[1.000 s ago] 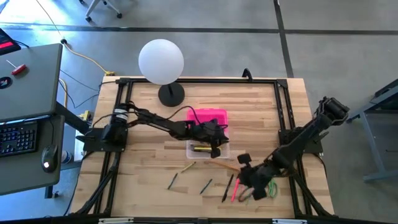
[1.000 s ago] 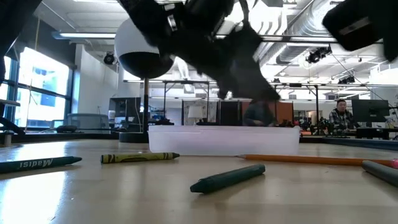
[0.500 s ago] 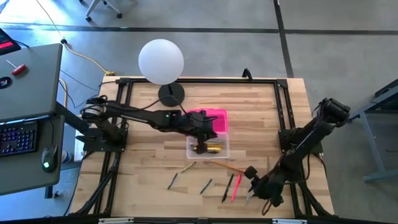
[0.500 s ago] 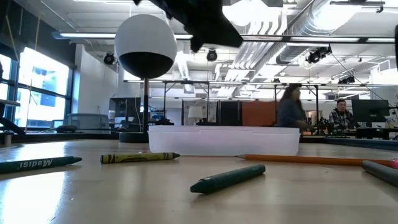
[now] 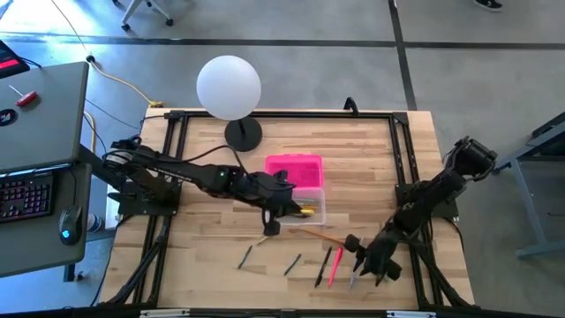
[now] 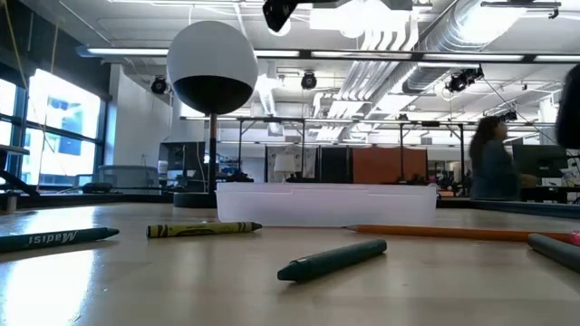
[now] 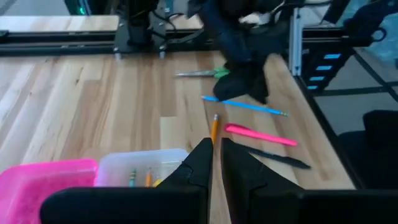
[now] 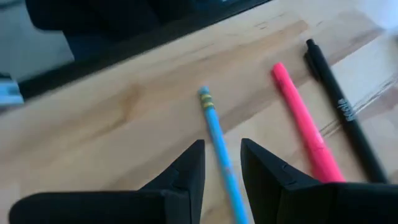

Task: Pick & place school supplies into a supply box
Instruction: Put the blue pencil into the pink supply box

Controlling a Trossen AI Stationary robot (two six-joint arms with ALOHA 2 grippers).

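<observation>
The clear supply box (image 5: 300, 212) rests on the table with a few pencils inside, and its pink lid (image 5: 296, 170) lies against its far side. My left gripper (image 5: 271, 228) hovers just off the box's near left corner, open by a narrow slit (image 7: 216, 155) and empty. My right gripper (image 5: 360, 269) is open near the near right corner, with a finger on either side of a blue pencil (image 8: 219, 149) that lies on the table. A pink marker (image 8: 301, 121) and a black pen (image 8: 342, 109) lie beside it. The green-handled scissors (image 7: 208, 73) lie behind the right arm.
An orange pencil (image 5: 322, 237), a yellow crayon (image 5: 267, 237), a dark pencil (image 5: 246, 257) and a green crayon (image 5: 291, 263) lie loose near the table's front. The white globe lamp (image 5: 229, 88) stands at the far edge. A person walks in the room behind (image 6: 489, 167).
My left gripper has moved from over the box toward the table's near and left side, and has risen out of the low view. My right gripper has shifted a little toward the near edge, from the scissors to the blue pencil.
</observation>
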